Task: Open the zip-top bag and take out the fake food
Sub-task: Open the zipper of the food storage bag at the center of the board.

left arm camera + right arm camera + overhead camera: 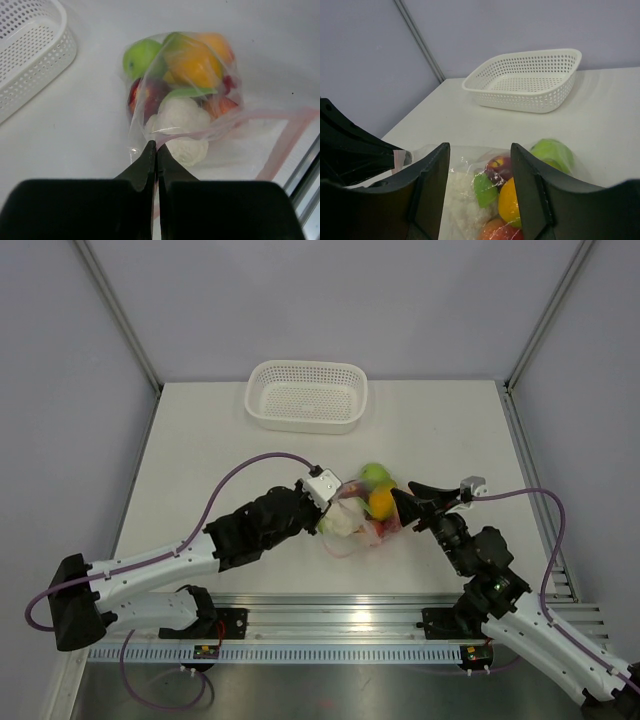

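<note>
Left gripper [156, 150] clamped on bag [220, 135] film at its near edge. Right gripper [479, 187] spread wide, bag outside the fingers, near their tips; contact unclear. One bag, one basket [307, 425]. Food [192, 62] bunched inside the bag: six-plus pieces, exact count unclear. Bag sits arm-side of basket, well apart, slightly right. Bare table [200, 440] between them; zip strip [280, 145] held up by the left gripper, bowed open.

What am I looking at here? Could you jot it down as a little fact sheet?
Bag: clear zip-top bag held up by its mouth
Contents: fake food, seemingly all inside the bag
Left fingers: shut, pinching the bag's film
Right fingers: open, close by the bag
Basket: white basket farther back, apart from the bag
</note>
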### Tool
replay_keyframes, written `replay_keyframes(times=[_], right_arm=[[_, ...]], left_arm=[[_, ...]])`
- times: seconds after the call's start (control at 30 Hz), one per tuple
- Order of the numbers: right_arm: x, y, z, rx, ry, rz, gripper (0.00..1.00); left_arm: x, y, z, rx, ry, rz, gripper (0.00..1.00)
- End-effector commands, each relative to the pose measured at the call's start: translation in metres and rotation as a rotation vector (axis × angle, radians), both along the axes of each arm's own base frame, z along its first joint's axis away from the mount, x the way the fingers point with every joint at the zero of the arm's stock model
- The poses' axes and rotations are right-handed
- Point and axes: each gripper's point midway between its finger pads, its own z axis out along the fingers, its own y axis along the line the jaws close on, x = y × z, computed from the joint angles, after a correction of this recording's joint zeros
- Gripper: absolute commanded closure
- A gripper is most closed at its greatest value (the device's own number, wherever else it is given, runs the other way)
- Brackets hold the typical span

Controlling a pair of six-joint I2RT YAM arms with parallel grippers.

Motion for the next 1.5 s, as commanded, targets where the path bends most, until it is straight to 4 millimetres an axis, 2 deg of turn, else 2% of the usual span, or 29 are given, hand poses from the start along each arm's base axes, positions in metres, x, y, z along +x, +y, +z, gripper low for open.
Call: replay_keyframes(times=[0.0,0.17,0.2,0.27,0.3,0.37,0.43,0.83,0.97,1.17,1.33,1.37,1.47], right_arm=[[-0.007,0.004,0.03,0.009,-0.067,0.045,0.4],[-0.015,0.031,0.04,-0.063,-0.076,0.187,0.39],[-0.012,0.04,0.032,-0.097,-0.045,0.208,0.38],[-0.014,0.052,0.035,-0.12,-0.036,0.269,0.36],[-0.012,0.06,0.028,-0.141,-0.013,0.294,0.36],[-0.015,0.07,0.03,-0.156,-0.008,0.352,0.38],[-0.017,0.081,0.022,-0.189,0.017,0.407,0.42],[-0.038,0.127,0.006,-0.32,0.051,0.617,0.44],[-0.041,0.147,-0.011,-0.383,0.085,0.64,0.47],[-0.023,0.153,-0.026,-0.414,0.13,0.555,0.72],[-0.012,0.152,-0.024,-0.383,0.127,0.492,0.89],[-0.009,0.152,-0.025,-0.377,0.134,0.478,0.95],[-0.003,0.155,-0.026,-0.367,0.14,0.455,1.0]], left_arm=[[0.013,0.005,0.025,-0.089,-0.056,0.076,1.0],[0.013,0.003,0.024,-0.082,-0.055,0.072,1.0],[0.013,0.004,0.023,-0.079,-0.056,0.078,1.0],[0.014,0.005,0.024,-0.079,-0.059,0.083,1.0],[0.015,0.007,0.024,-0.077,-0.062,0.09,1.0],[0.016,0.008,0.025,-0.08,-0.063,0.094,1.0],[0.017,0.01,0.023,-0.077,-0.063,0.102,1.0],[0.027,0.019,0.023,-0.088,-0.065,0.138,1.0],[0.034,0.021,0.022,-0.086,-0.061,0.147,1.0],[0.042,0.027,0.023,-0.094,-0.069,0.171,1.0],[0.052,0.033,0.018,-0.094,-0.052,0.208,1.0],[0.055,0.036,0.017,-0.092,-0.05,0.224,1.0],[0.058,0.04,0.016,-0.093,-0.04,0.24,0.95]])
